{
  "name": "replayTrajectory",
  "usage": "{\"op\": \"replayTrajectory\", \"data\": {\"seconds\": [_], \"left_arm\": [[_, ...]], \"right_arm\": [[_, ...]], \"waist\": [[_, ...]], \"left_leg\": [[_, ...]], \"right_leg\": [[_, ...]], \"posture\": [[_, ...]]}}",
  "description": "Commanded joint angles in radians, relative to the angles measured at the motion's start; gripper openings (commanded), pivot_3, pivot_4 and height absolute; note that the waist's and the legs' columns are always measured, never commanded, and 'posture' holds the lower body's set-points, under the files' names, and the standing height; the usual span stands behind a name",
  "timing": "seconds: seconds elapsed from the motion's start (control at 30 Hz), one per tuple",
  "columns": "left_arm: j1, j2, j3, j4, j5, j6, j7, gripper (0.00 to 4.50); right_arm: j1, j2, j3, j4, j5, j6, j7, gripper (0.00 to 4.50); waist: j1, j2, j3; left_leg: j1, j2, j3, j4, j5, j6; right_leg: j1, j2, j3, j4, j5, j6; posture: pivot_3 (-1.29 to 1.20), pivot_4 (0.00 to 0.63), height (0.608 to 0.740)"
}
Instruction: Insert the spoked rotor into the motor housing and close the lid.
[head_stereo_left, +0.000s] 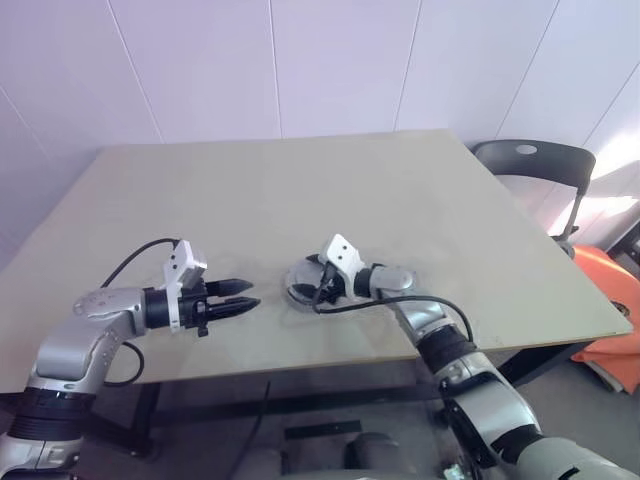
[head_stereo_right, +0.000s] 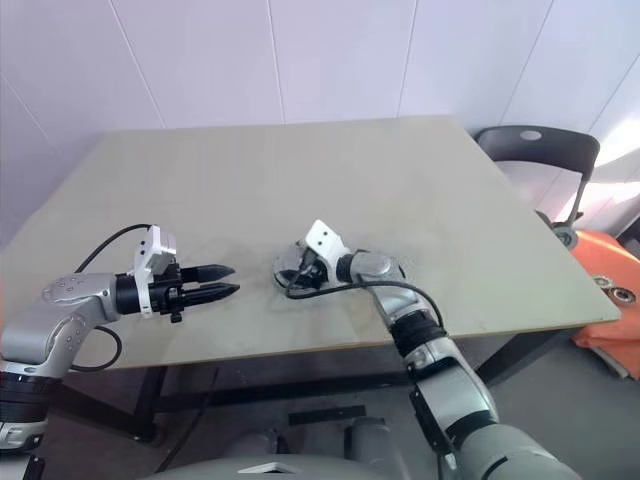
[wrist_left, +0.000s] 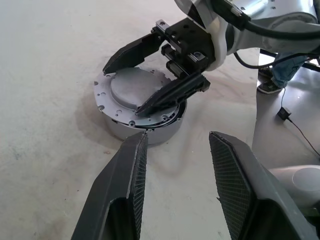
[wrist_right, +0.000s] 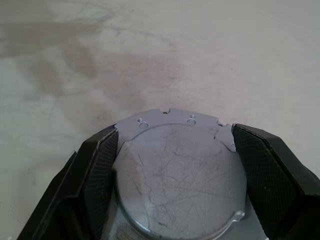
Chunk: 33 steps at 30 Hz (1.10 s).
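Right gripper reached over the lid
Its 2 fingers are spread wide astride the disc; the left gripper is held level nearby, half-open, empty.

Looking forward and down from head height across the table, two eyes side by side, nearly identical. Left wrist: low and close, facing the lid and the right gripper. Right wrist: closer, above the same lid.

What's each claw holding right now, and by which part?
Left claw: nothing, open, off to the side. Right claw: fingers straddle the lid at opposite edges; firm grip can't be told.
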Motion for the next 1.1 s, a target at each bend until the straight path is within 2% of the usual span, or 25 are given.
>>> {"op": "replayTrajectory", "data": {"seconds": [0.03,0.3,0.57,1.1], "left_arm": [[-0.003,0.003,0.027,-0.024,-0.007,-0.008,0.005,2.11],[-0.006,0.005,0.031,-0.021,-0.008,-0.007,0.007,2.11],[-0.008,0.003,0.033,-0.014,-0.006,-0.010,0.012,2.11],[0.019,-0.001,0.044,-0.045,-0.017,-0.003,0.035,2.11]], "right_arm": [[-0.034,-0.016,-0.074,0.069,0.040,0.069,-0.006,3.28],[-0.051,-0.024,-0.098,0.069,0.106,0.137,0.071,3.28],[-0.003,-0.041,-0.073,-0.112,0.170,0.129,0.243,3.28],[-0.024,-0.034,-0.056,-0.036,0.099,0.028,0.232,3.28]], "waist": [[0.001,0.000,0.000],[0.002,0.000,0.000],[0.000,0.001,0.000],[-0.001,0.001,0.001]], "left_leg": [[0.000,0.000,0.000,0.000,0.000,0.000],[-0.002,0.000,0.000,0.001,0.000,0.000],[-0.009,0.000,-0.001,-0.001,-0.001,0.001],[-0.009,0.000,0.000,-0.002,-0.001,0.001]], "right_leg": [[0.000,0.000,0.000,0.000,0.000,0.000],[-0.001,-0.001,0.000,-0.001,0.000,0.000],[-0.007,-0.001,0.000,-0.002,0.001,0.005],[-0.009,-0.001,0.000,-0.001,0.001,0.005]], "posture": [[0.00,0.000,0.740],[0.00,0.000,0.740],[0.00,0.000,0.740],[0.00,0.000,0.740]]}}
